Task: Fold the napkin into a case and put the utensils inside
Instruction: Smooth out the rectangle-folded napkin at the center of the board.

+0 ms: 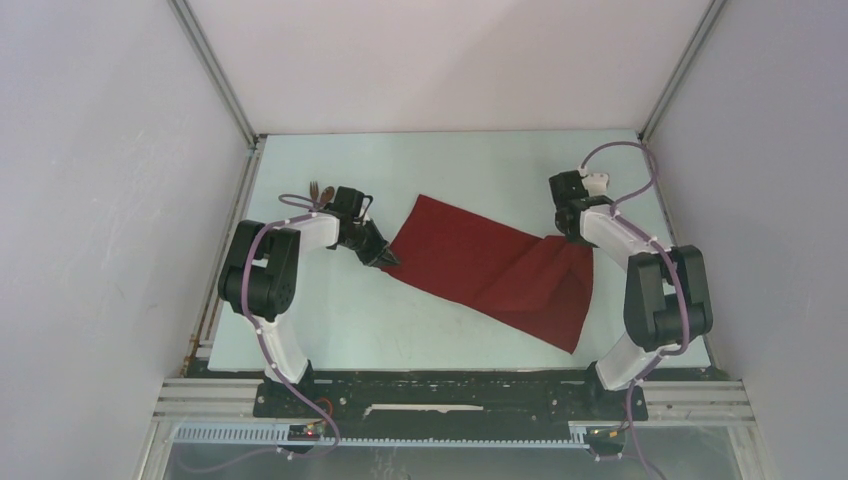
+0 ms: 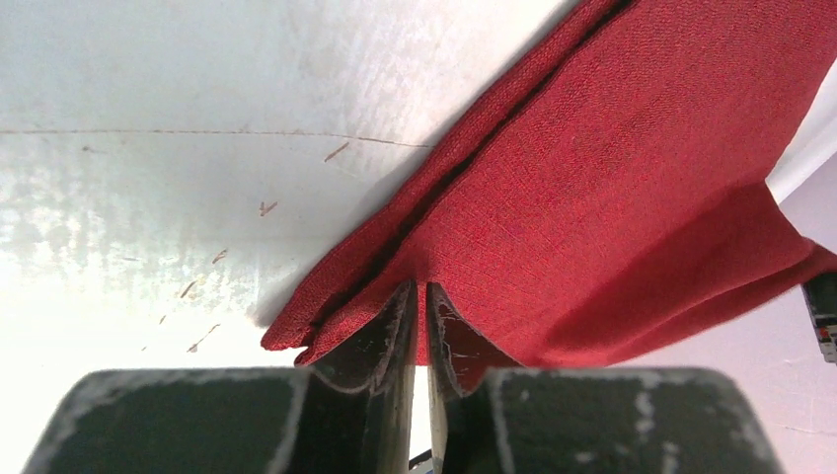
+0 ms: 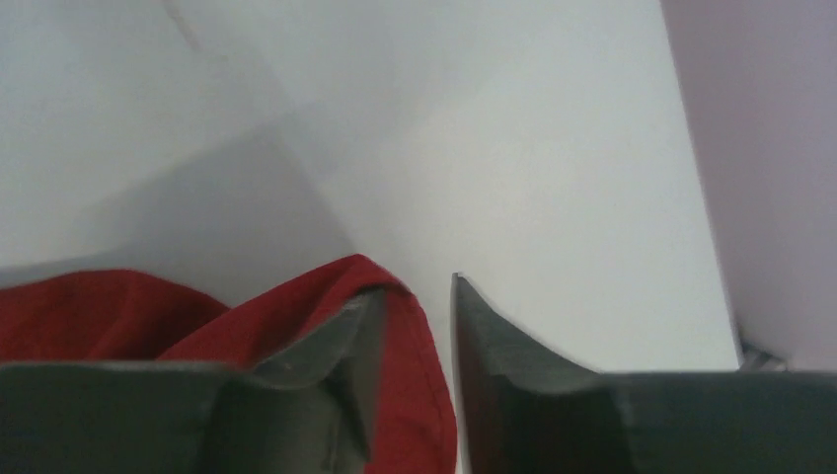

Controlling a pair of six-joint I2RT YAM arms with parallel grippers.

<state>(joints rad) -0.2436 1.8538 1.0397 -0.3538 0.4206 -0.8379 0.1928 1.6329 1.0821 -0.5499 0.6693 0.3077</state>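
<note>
While the left gripper (image 2: 418,296) clamps the left corner of the dark red rectangular cloth napkin (image 1: 480,265), anchoring it mid-table for folding, the right gripper (image 3: 416,286) has its jaws apart, fabric draped over one finger, and the small brown wooden utensils (image 1: 318,189), seemingly, wait far left.

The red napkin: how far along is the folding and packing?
Early. The napkin looks doubled over once, its layered edge showing at the left wrist, but it is a wide slanted sheet, no narrow case yet. In hand: the left hand pinches one corner; cloth drapes across the right hand. Left: more folds, then the fork and spoon, lying behind the left arm.
</note>
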